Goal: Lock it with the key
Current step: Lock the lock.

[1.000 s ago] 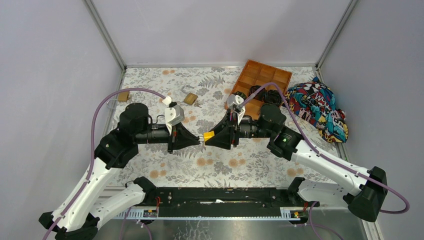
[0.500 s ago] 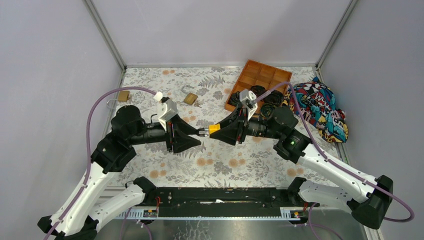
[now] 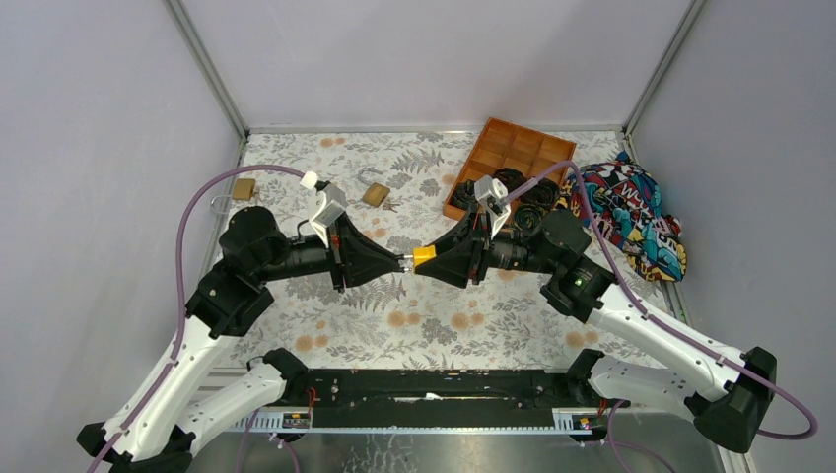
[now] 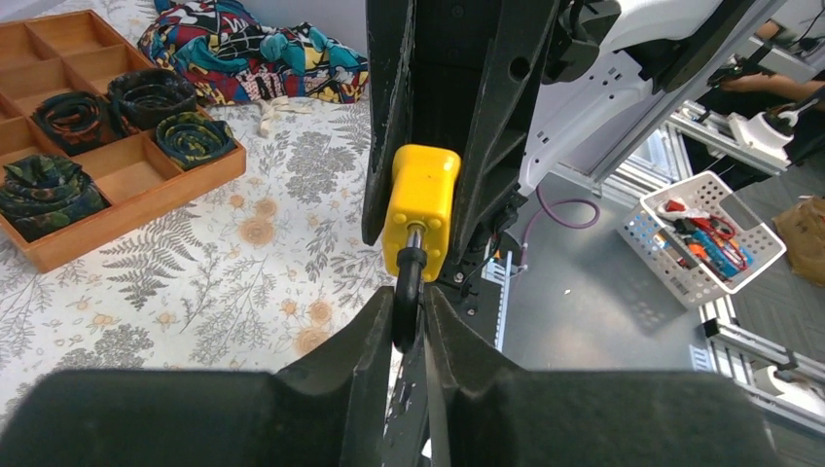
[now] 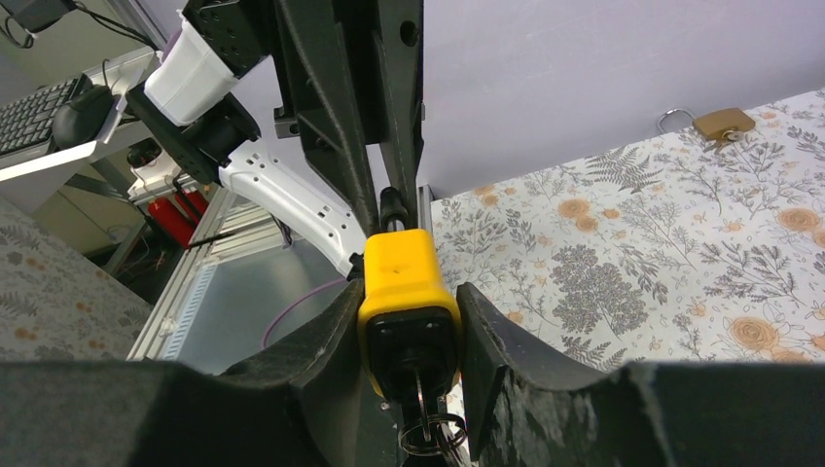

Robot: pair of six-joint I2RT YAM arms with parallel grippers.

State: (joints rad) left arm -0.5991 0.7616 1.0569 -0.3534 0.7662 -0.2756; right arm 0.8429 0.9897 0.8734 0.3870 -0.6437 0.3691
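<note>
A yellow padlock (image 3: 424, 256) hangs in the air above the middle of the table, held between the two arms. My right gripper (image 3: 432, 258) is shut on its yellow body (image 5: 404, 282). The key (image 5: 420, 394) sits in the keyhole in the lock's black end, with its ring hanging below. The black shackle (image 4: 409, 292) points at the left arm. My left gripper (image 4: 408, 321) is closing on the bend of the shackle, a finger at each side. In the top view the left gripper (image 3: 401, 263) meets the lock tip to tip.
Two brass padlocks lie on the flowered table, one at the far left (image 3: 243, 187) and one at the back middle (image 3: 374, 194). A wooden compartment tray (image 3: 513, 148) with rolled belts stands at the back right, next to a colourful cloth (image 3: 631, 212).
The right arm carried the padlock a little up. The left gripper let go, drew back with jaws apart, then came forward and began to close on the shackle.
</note>
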